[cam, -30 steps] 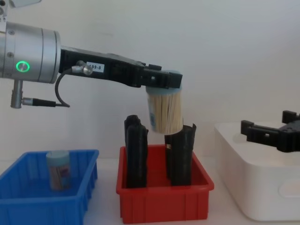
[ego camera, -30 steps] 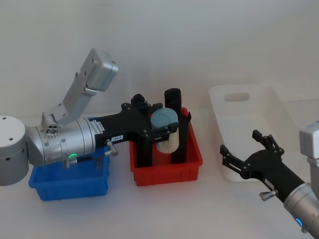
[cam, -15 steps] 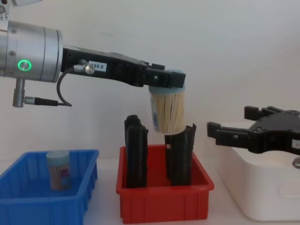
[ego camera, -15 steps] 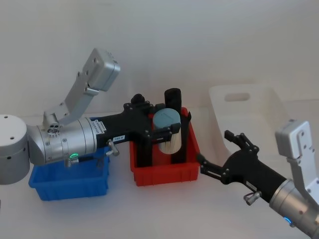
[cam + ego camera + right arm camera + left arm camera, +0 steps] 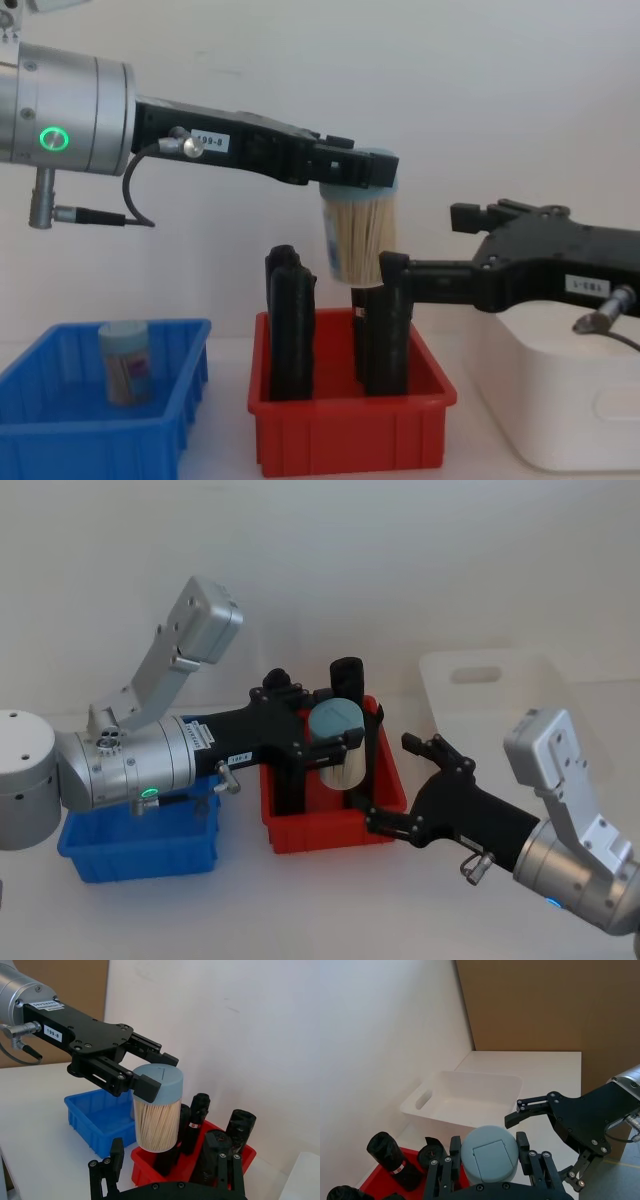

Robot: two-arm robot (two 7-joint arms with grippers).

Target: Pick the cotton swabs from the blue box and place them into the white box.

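My left gripper (image 5: 335, 736) is shut on the pale blue lid of a cotton swabs jar (image 5: 338, 750), holding it upright in the air above the red box (image 5: 335, 830). The jar (image 5: 357, 240) hangs just over the black tubes. My right gripper (image 5: 390, 780) is open and faces the jar from the right, its fingers spread level with the jar's lower half and just short of it. Another cotton swabs jar (image 5: 125, 362) stands in the blue box (image 5: 60, 440). The white box (image 5: 490, 695) sits at the far right.
Tall black rolled tubes (image 5: 290, 325) stand upright in the red box, right under the held jar. The blue box (image 5: 140, 852) lies beneath my left arm. A brown board closes off the room behind the white box (image 5: 465, 1100).
My right gripper has swung left from in front of the white box to just beside the held jar. The left gripper and jar have drifted slightly right.
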